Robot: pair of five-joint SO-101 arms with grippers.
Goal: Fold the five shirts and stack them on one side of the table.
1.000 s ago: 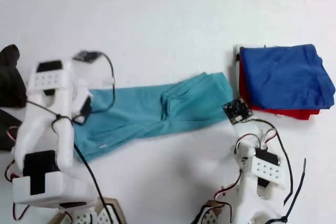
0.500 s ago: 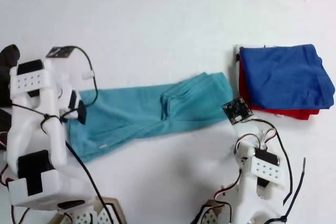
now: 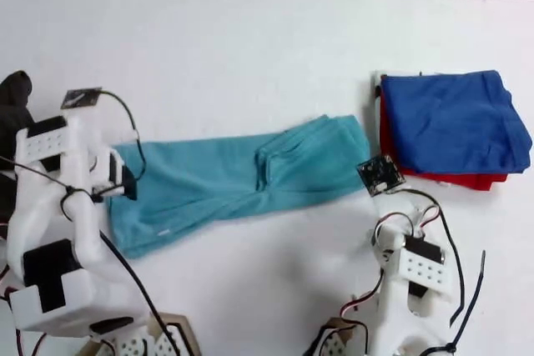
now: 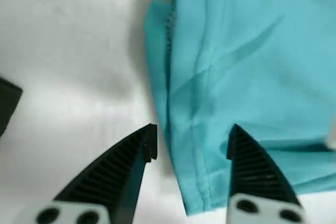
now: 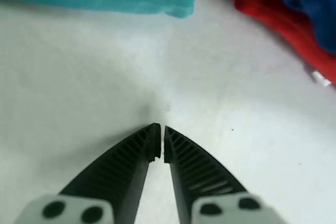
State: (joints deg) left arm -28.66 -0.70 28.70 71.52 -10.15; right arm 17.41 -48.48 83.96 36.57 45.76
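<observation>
- Folding of the teal shirt looked to be the step in hand: it lay on the white table as a long narrow band, its right part already folded crosswise toward the middle.
- Its long axis ran left to right across the middle of the table, slightly tilted, with the left end nearer and the right end farther. The right end pointed at the stack and lay just beside it.
- That stack sat at the right side, a blue shirt on a red shirt on a whitish one, so I counted 3 done.
- The left gripper hung open over the band's left end, 1 finger above bare table and the other above cloth, straddling the hem edge. I could not tell whether it touched.
- The right gripper was closed on nothing, over bare table near the band's right end.
- Next, I judged, the left jaws needed to pinch that hem, all layers, and carry it rightward.
- A dark cloth lay at the left edge.
</observation>
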